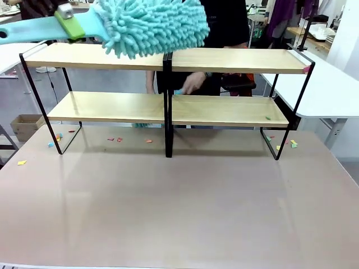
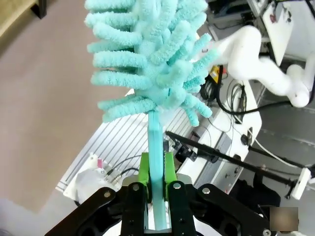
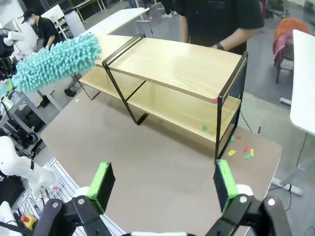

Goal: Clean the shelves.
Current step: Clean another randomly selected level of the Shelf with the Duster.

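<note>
Brown table (image 1: 179, 213) across the lower frame; the shelves (image 1: 235, 60) stand on its far half, mid-frame. Teal duster (image 1: 151, 25) hangs upper left over the top board, handle clamped in my left gripper (image 2: 156, 169); right gripper (image 3: 163, 183) gapes wide, empty. Risk, I judge: a low sweep snags the black frame and shoves the rack toward the person's hand (image 1: 193, 83) behind. Paper scraps (image 1: 148, 140) litter the smooth tabletop; crowded lab beyond.

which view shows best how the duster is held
The left wrist view: the duster handle sits clamped between the green pads of the left hand. The front view shows its head by the shelves; the right wrist view shows that head from afar.
</note>
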